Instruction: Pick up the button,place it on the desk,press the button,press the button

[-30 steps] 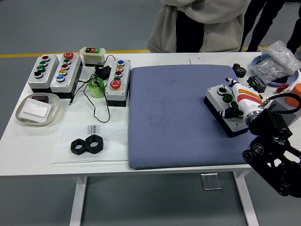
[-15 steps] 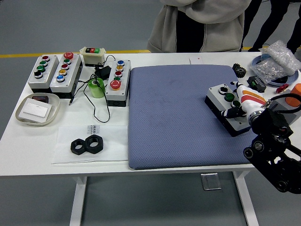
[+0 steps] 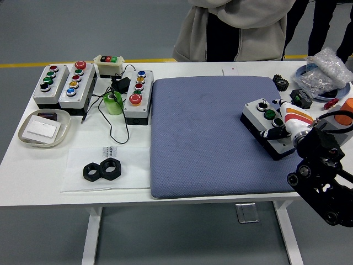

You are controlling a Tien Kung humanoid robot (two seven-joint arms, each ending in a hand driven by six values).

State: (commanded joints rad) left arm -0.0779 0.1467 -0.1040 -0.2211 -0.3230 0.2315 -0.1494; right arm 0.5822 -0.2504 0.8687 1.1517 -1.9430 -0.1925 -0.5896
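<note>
A grey button box with a black base lies on the right part of the blue mat. A green button and a black button show on its top. My right hand, white and orange on a black arm, comes in from the lower right. Its fingers curl over the box's right end and touch it. The box rests on the mat. My left arm is out of view.
Three more button boxes and a small switch box stand at the back left, with a green tape roll and a cable. A dish and two black nuts lie at the left. A person stands behind the table. Bagged parts lie at the far right.
My right hand has drawn back a little to the right, uncovering more of the box's top. The box has shifted slightly toward the far right.
</note>
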